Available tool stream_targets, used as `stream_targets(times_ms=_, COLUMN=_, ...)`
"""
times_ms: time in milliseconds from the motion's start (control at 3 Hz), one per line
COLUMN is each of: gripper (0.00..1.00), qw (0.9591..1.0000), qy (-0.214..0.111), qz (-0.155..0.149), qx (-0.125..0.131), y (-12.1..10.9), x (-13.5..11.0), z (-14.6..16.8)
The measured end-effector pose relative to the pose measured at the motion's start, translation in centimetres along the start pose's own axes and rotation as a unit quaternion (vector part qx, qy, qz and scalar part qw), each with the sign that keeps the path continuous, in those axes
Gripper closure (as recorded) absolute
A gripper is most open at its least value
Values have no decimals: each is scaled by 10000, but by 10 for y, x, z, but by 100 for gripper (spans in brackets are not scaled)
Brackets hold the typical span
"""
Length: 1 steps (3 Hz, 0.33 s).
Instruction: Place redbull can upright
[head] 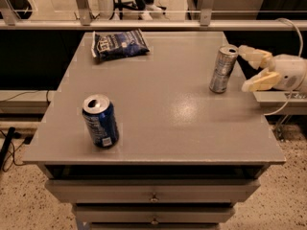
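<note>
On the grey table [168, 109], towards its front left, a dark blue soda can [100, 121] stands upright, the opening in its silver top showing. Further back, near the far left corner, a blue snack bag [119, 44] lies flat, well apart from that can. Across the bare middle of the top, over by the right edge, the redbull can [223, 69] stands on its base, slim and silver with blue patches, leaning perhaps a touch to the right at the top. Just right of it is the hand [243, 68], reaching in from beyond the table's right edge at the height of the can. Its two pale fingers [256, 57] are spread wide, one angled towards the can's rim and the other lower and nearer the camera, and neither grips the can. The upper fingertip is very close to the rim, and whether it touches cannot be told. Below the table's front edge are two drawers [153, 191] with small knobs.
</note>
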<state>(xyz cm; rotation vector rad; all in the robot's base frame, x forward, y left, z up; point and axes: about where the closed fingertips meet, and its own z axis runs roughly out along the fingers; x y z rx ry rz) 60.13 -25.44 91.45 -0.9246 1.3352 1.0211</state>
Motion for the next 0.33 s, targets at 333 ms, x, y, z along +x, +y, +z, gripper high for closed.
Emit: stream_targets(times_ms=333, gripper=0, qw=9978, qy=532, qz=-348, qx=205, y=5, x=-40, z=-35)
